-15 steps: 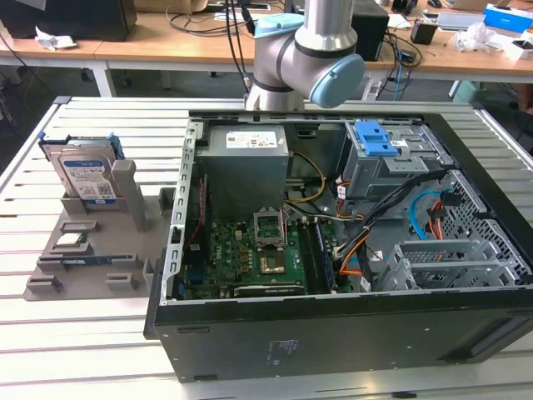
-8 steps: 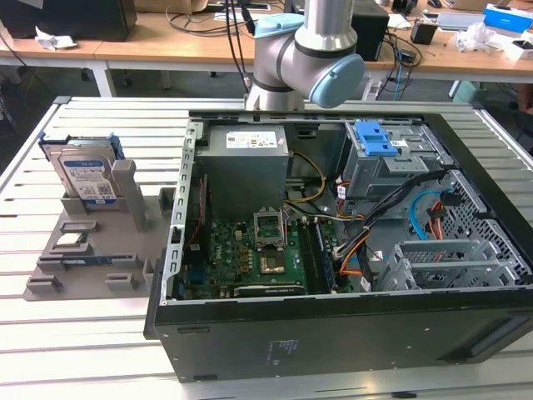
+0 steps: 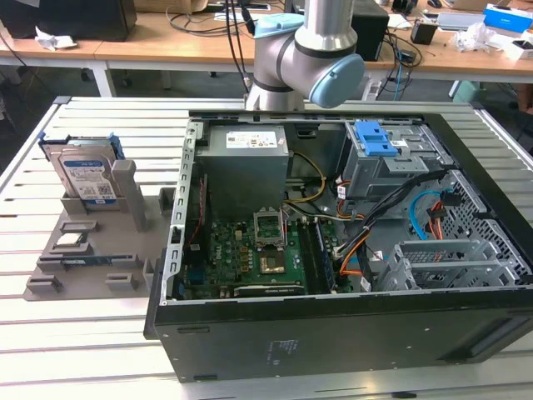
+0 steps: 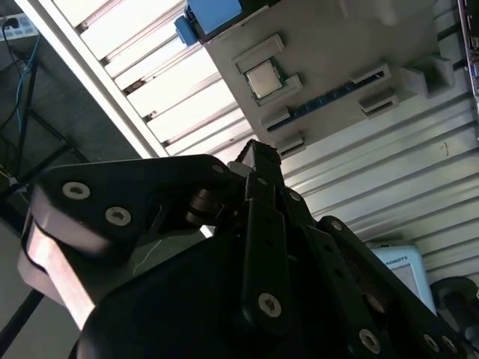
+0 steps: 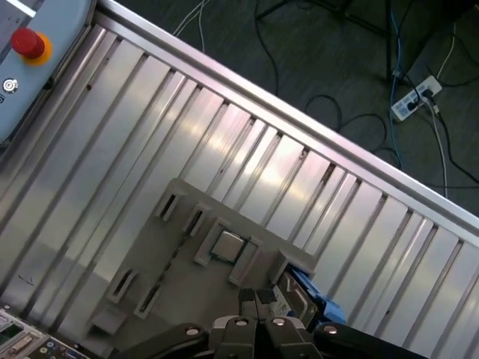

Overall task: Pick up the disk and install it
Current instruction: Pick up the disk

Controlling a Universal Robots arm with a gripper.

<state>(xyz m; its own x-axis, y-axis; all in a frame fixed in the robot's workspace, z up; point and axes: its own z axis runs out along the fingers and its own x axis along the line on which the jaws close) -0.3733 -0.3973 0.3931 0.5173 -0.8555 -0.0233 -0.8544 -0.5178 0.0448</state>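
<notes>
The disk (image 3: 83, 173) is a silver hard drive with a white-and-blue label in a blue frame. It stands upright in a slot of the grey holder (image 3: 92, 254) at the exterior view's left, beside the open computer case (image 3: 333, 275). In the first wrist view my gripper (image 5: 257, 295) hangs well above the holder (image 5: 142, 254), its fingers closed together with nothing between them. The disk's blue frame (image 5: 313, 301) shows just beside the fingertips. In the second wrist view the gripper (image 4: 262, 153) points at the holder (image 4: 337, 45), with the disk's blue edge (image 4: 213, 15) at the far end.
A square processor chip (image 3: 68, 241) lies on the holder. Inside the case are a grey power-supply box (image 3: 247, 154), the motherboard (image 3: 258, 250) and a grey bay with a blue latch (image 3: 375, 137). The arm (image 3: 308, 50) rises behind the case. A red button (image 5: 28, 43) sits beside the slatted table.
</notes>
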